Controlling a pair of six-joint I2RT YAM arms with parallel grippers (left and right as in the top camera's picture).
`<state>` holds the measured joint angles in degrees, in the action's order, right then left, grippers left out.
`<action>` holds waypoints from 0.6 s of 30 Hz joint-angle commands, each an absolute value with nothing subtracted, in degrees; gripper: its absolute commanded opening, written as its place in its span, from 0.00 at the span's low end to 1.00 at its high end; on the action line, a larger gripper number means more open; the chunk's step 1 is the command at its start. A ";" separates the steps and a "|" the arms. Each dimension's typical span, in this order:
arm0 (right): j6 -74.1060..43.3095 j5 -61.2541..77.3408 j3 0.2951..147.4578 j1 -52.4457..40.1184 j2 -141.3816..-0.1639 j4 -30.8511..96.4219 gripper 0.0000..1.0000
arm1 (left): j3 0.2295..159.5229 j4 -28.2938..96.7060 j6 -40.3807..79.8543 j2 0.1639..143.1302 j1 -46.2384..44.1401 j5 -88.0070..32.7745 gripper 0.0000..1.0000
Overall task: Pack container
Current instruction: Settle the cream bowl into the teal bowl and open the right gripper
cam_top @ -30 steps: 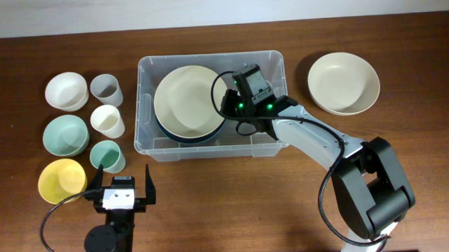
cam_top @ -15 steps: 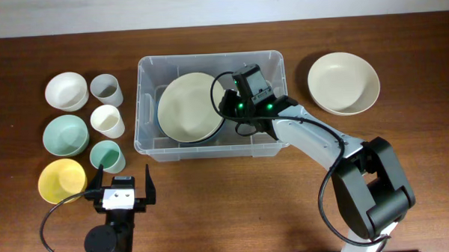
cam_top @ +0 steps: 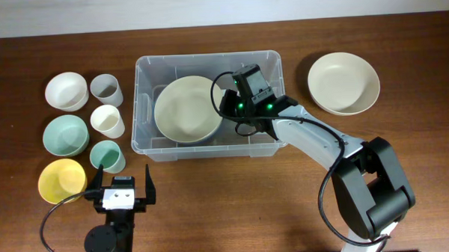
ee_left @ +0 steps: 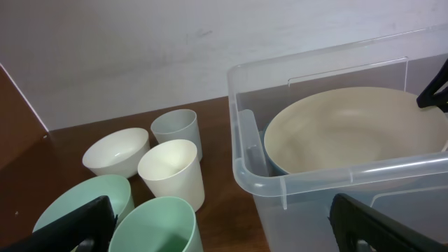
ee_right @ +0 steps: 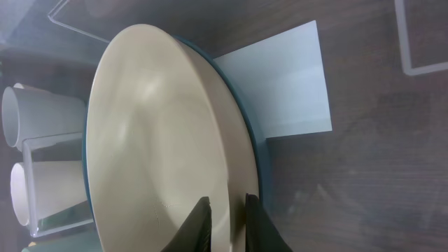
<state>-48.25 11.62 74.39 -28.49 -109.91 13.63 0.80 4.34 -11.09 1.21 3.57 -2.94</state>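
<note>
A: The right fingers (ee_right: 197, 225) are closed narrowly on the rim of a cream bowl (cam_top: 186, 108), pinching it.
B: Where is the bowl?
A: Inside the container (cam_top: 200, 59), which sits mid-table (cam_top: 227, 208). It lies on a blue bowl (ee_right: 252, 150). A rim pinch, I judge, lets it nest without fingers trapped beneath.
B: And the other arm?
A: The left fingers (cam_top: 149, 185) are spread wide and empty, raised above the table's front edge near the cups (cam_top: 107, 120), out of the way.

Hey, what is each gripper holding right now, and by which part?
The right gripper pinches the cream bowl by its rim, inside the container. The left gripper is open and holds nothing.
</note>
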 commanded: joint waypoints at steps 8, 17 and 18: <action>-48.53 10.15 74.70 -28.75 -110.08 13.43 0.07 | 0.51 4.58 -10.57 0.67 3.81 -2.72 1.00; -48.16 9.30 76.18 -28.75 -109.75 12.99 0.04 | 0.54 4.56 -10.57 0.67 3.81 -2.74 1.00; -47.81 9.19 76.55 -28.75 -109.75 12.99 0.04 | 0.51 4.58 -10.57 0.67 3.81 -2.74 1.00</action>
